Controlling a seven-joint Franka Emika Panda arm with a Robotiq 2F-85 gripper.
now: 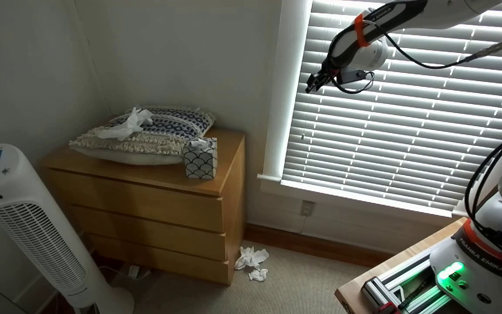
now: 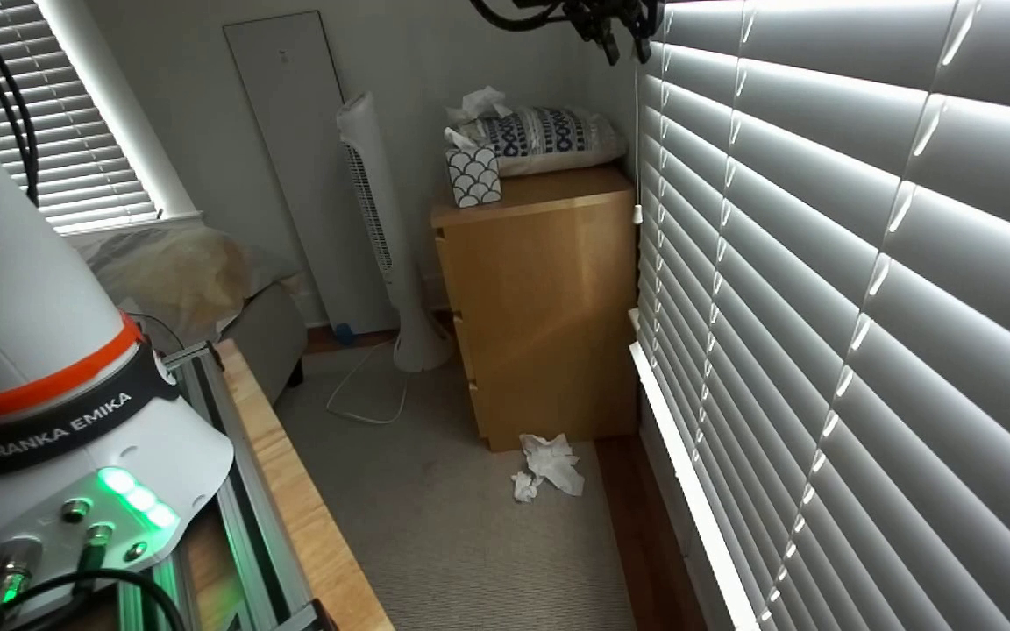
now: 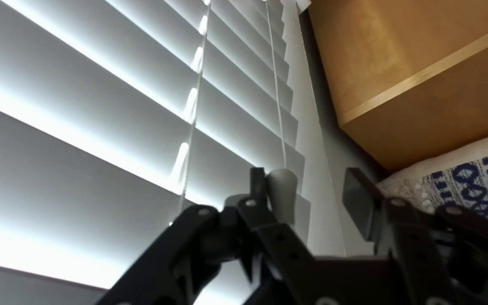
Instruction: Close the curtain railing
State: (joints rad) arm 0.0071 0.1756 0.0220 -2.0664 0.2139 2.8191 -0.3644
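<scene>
Wrist view: my gripper (image 3: 305,186) stands wide, fingers (image 3: 359,203) parted, holding nothing. White cylinder (image 3: 283,190) on a thin cord (image 3: 275,77) shows between the fingers, close to one; whether touching, I cannot tell. White slat blinds (image 1: 408,122) hang just beside me, bright light coming through. Both exterior views: I am higher than the wooden dresser (image 1: 146,183), near the blinds' dresser-side edge.

Two blinds (image 2: 821,289) — one dresser (image 1: 146,203), one fan (image 1: 42,237), one tissue box (image 1: 201,159)
</scene>
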